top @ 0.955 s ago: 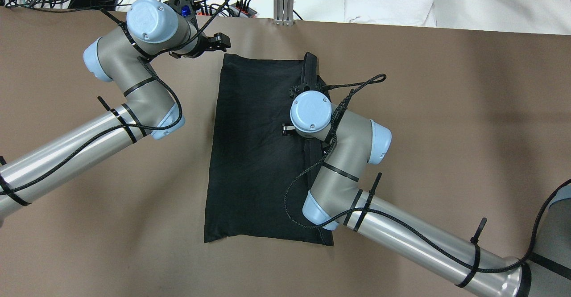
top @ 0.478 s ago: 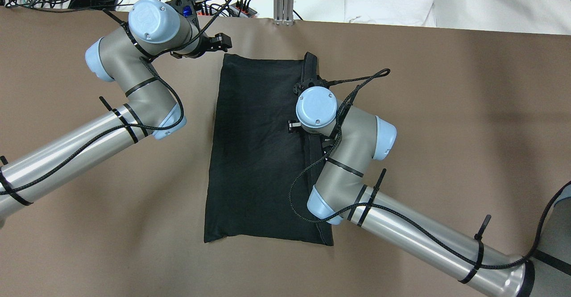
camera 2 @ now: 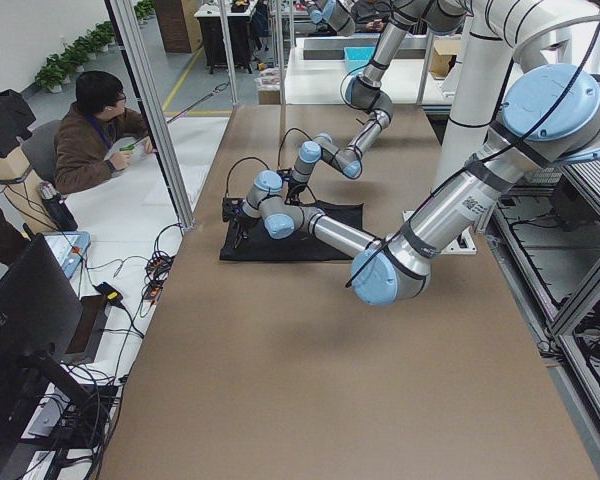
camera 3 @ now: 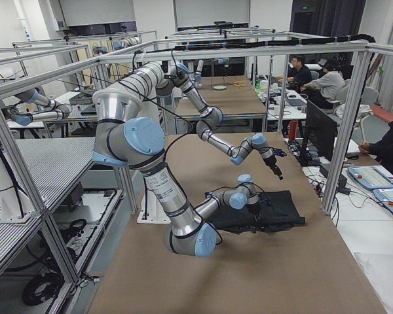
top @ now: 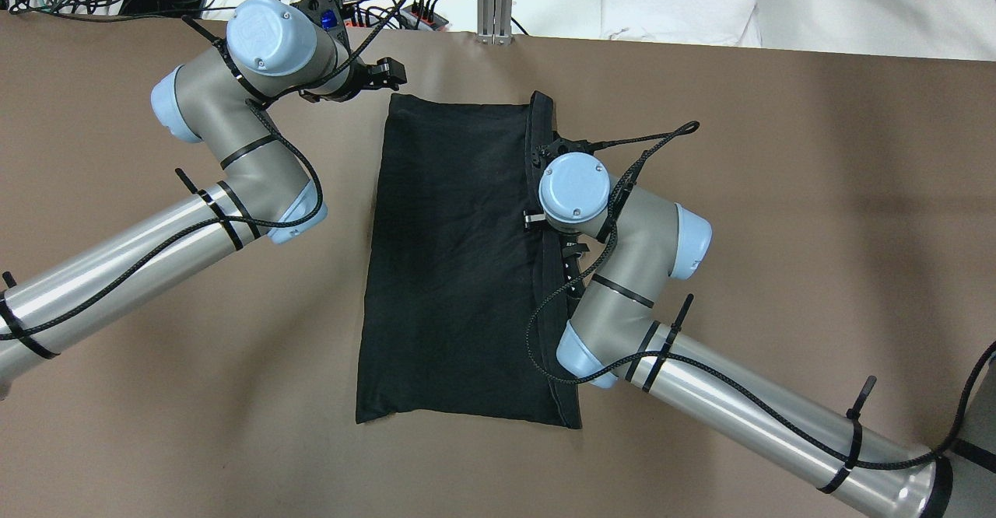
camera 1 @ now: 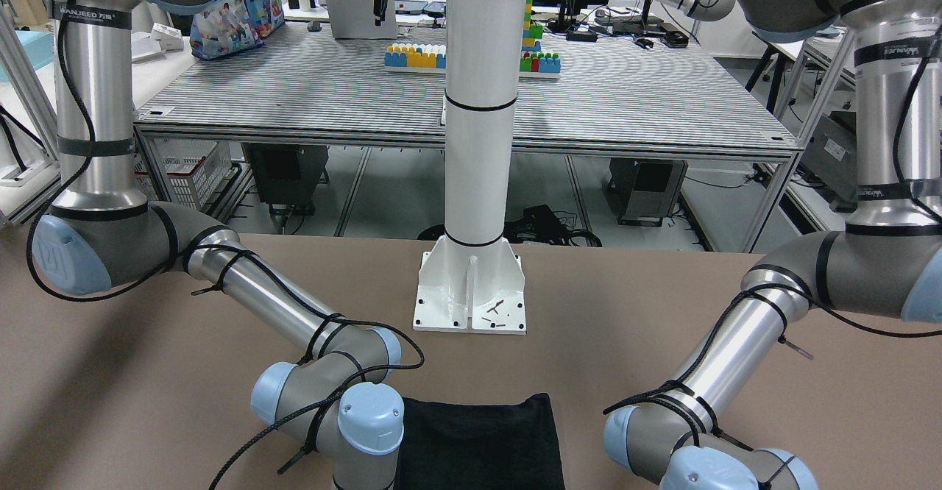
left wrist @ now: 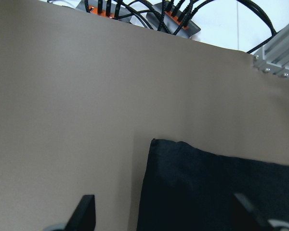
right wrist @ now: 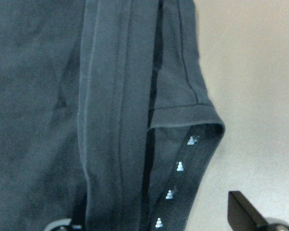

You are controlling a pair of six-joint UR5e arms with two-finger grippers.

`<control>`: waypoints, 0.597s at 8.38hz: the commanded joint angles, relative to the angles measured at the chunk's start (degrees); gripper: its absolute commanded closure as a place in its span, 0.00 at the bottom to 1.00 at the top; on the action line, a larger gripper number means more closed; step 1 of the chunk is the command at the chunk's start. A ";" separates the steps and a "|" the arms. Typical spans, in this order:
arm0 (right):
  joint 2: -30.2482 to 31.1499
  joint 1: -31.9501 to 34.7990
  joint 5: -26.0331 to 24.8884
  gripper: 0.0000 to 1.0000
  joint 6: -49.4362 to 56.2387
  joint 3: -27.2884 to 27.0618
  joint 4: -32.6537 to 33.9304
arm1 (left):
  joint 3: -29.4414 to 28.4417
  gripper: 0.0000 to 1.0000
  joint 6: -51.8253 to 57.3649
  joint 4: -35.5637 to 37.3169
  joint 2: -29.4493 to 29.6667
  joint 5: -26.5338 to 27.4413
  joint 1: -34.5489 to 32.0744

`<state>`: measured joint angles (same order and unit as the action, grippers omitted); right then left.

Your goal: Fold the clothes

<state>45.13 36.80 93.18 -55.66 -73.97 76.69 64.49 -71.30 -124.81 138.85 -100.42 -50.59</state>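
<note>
Overhead: over the last second my right arm (top: pixel 574 190) has slid a little further right over the black garment's right-hand edge, where the fabric is doubled into a narrow strip. My left arm (top: pixel 233 113) has barely stirred, and the left claw (top: pixel 385 75) sits just off the far left corner. The garment lies flat as it did, long axis running away from me, so I judge no fold was made this second, only lining up on that edge for one. Front view: only the hem nearest my base shows, at the bottom between my two arms, apart from the white pillar (camera 1: pixel 478 107). Left side view: garment flat mid-desk, right arm bent over it, left arm beside it. Right side view: same, and the claws are too small to read. Left wrist view: left claw spread, nothing between the fingertips, garment corner just ahead. Right wrist view: right claw (right wrist: pixel 156 220) spread too, gripping nothing, over the layered hem. Surface: the desk (top: pixel 778 230) is matte brown with soft shadows. Room: cables (top: pixel 389 5) and a white cloth (top: pixel 677 5) lie past the far edge, toy bricks (camera 1: pixel 419 56) sit on the bench (camera 1: pixel 625 93) behind me, and a seated person (camera 2: pixel 95 130) is off to my left.
</note>
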 commanded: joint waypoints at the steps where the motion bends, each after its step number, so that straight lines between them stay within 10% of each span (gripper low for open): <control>1: 2.93 3.26 0.77 0.06 4.05 -0.56 -0.75 | 0.20 0.00 -0.59 -0.09 -0.07 0.39 0.05; 5: 4.70 6.00 3.41 0.06 7.32 -1.52 -0.75 | 0.37 0.00 -1.38 -0.09 -0.07 1.27 1.19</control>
<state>48.98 41.93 95.64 -49.34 -75.03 75.98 64.83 -72.12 -124.89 138.79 -99.39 -49.57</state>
